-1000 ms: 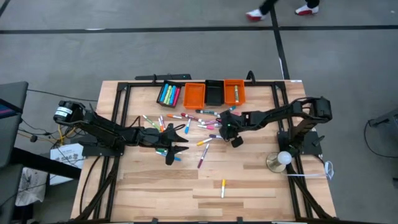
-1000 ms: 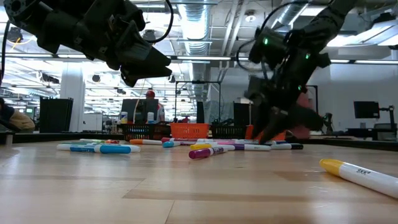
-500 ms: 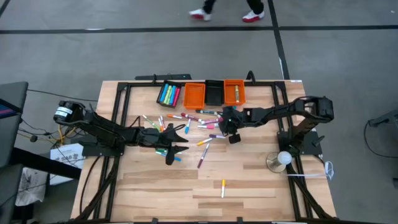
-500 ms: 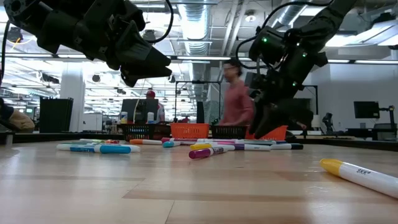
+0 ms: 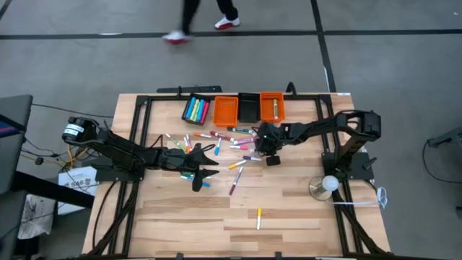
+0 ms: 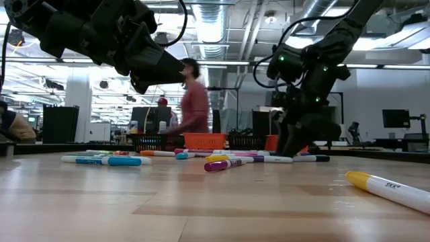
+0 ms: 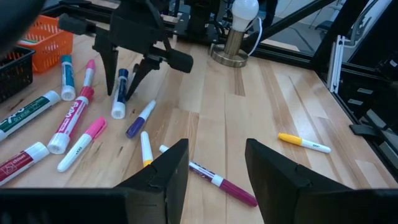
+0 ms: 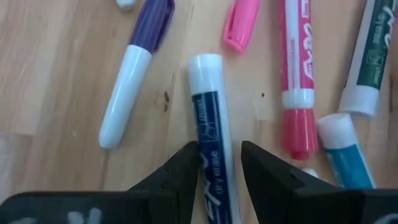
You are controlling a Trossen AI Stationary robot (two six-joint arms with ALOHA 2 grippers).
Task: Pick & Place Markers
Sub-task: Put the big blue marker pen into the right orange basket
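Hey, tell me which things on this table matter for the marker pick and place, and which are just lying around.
Job: scattered markers, dark blue marker between right gripper fingers, orange bin, open left gripper.
Lying about: lamp, cables.

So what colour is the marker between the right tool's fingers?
Dark blue marker with a white end, clearest in the right wrist view.

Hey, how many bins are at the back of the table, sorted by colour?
Orange bins: 2
Black bins: 2
Total: 4
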